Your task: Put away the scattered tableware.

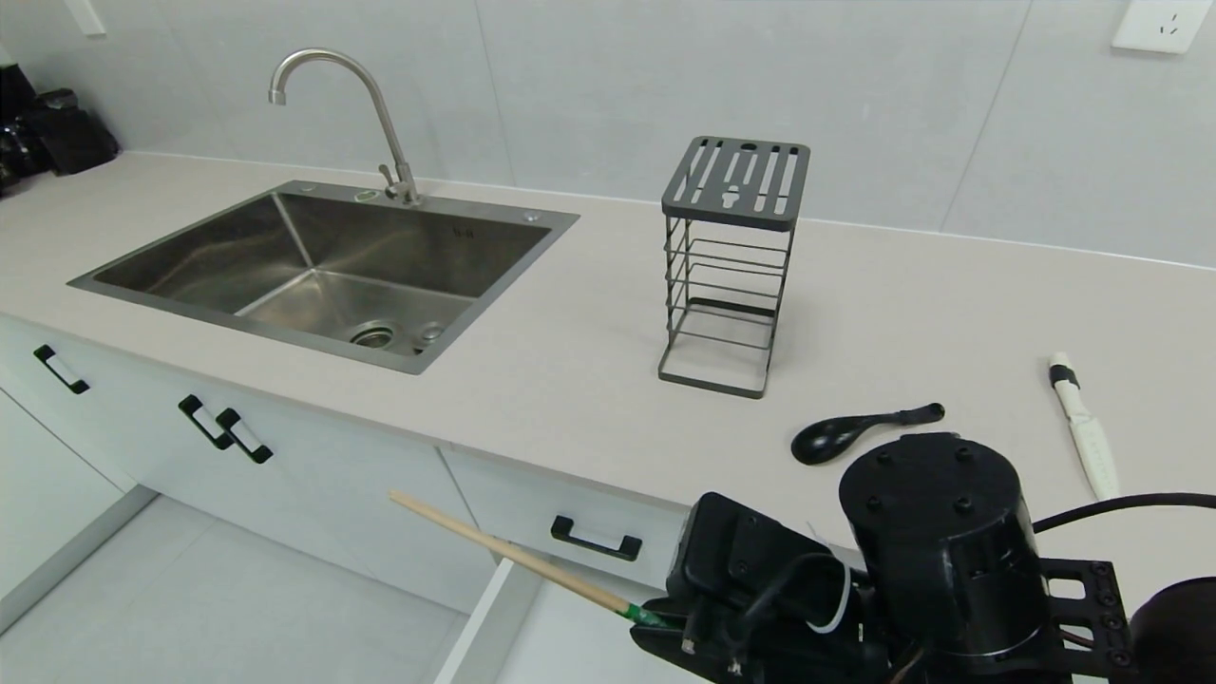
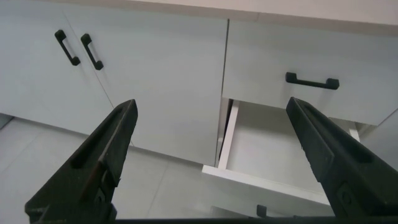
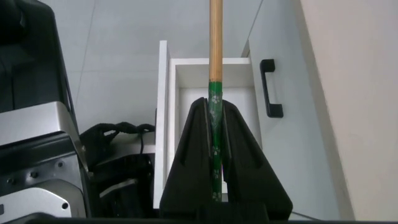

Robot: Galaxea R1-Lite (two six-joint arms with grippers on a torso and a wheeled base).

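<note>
While the chopstick (image 1: 513,554) juts leftward above the open drawer (image 1: 484,622) at the near edge, its green end is pinched tight in the right gripper (image 3: 214,109). Behind, on the counter (image 1: 570,361), lie a black spoon (image 1: 855,432) and, further right, a white knife (image 1: 1083,432). A wire rack (image 1: 727,266) stands beyond them, with the sink (image 1: 399,237) far left. The left gripper (image 2: 211,102) is spread wide, holding nothing.

kitchen, steel sink (image 1: 399,242), faucet (image 1: 375,104), counter (image 1: 570,370), cabinet drawers (image 1: 546,508)
</note>
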